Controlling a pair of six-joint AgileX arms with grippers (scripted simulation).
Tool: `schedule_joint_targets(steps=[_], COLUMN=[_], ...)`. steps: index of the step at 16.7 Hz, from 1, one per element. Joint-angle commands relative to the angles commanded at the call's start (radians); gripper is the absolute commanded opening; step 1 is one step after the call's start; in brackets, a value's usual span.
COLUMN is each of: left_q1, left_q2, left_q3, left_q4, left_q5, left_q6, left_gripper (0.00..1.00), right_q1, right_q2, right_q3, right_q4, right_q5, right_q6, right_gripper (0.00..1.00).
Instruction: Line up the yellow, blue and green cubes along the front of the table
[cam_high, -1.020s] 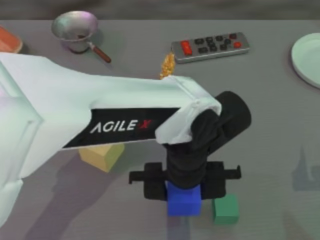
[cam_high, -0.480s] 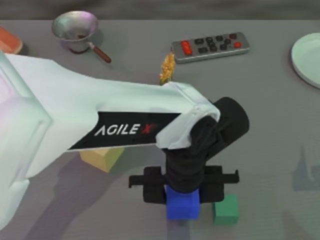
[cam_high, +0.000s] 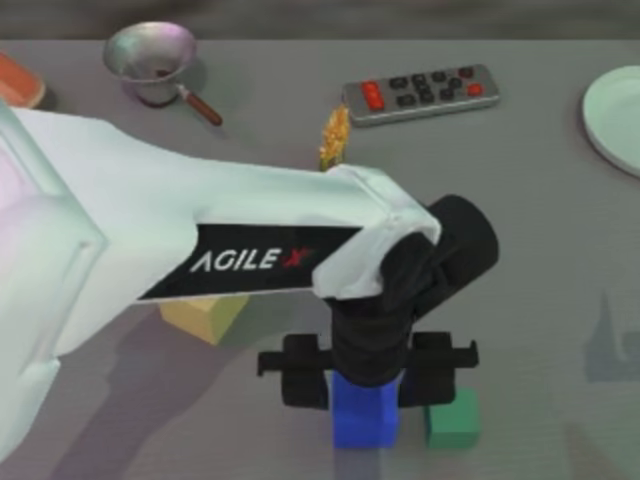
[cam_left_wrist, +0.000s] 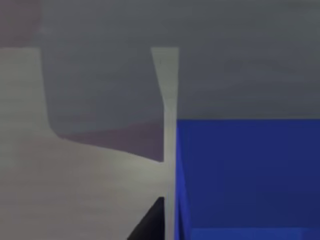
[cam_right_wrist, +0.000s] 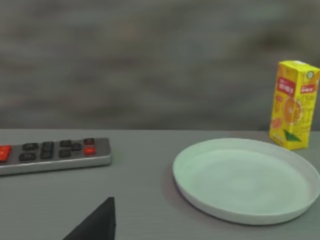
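Observation:
My left gripper (cam_high: 366, 392) has just begun to open around the blue cube (cam_high: 364, 420), which stands near the front edge of the table (cam_high: 540, 250). The green cube (cam_high: 452, 418) rests just to the blue cube's right, a narrow gap apart. At the left, the yellow cube (cam_high: 205, 315) is mostly hidden beneath my left arm. In the left wrist view the blue cube (cam_left_wrist: 245, 175) fills one side, and one dark fingertip (cam_left_wrist: 152, 225) shows beside it. My right gripper (cam_right_wrist: 160, 232) is parked out of the top view, open, holding nothing.
At the back lie a grey remote (cam_high: 420, 93), a metal bowl with a handle (cam_high: 152, 60) and a small orange thing (cam_high: 335, 135). A white plate (cam_high: 618, 115) sits at the right edge. A yellow juice carton (cam_right_wrist: 294, 105) stands behind the plate.
My left gripper has carried the blue cube a little towards the front edge and lower. The green and yellow cubes have not moved.

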Motion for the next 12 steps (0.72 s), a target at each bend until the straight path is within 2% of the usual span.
schedule_joint_targets(steps=[1,2,12], left_q1=[0.0,0.0,0.0], left_q2=[0.0,0.0,-0.005], left_q3=[0.0,0.0,0.016], left_q4=[0.0,0.0,-0.018], left_q5=[0.0,0.0,0.0], left_q6=[0.0,0.0,-0.001], left_gripper=[0.98,1.0,1.0], right_q1=[0.0,0.0,0.0], right_q2=[0.0,0.0,0.0], right_q3=[0.0,0.0,0.0], right_q4=[0.0,0.0,0.0], right_q5=[0.0,0.0,0.0], right_q6=[0.0,0.0,0.0], right_gripper=[1.0,1.0,1.0])
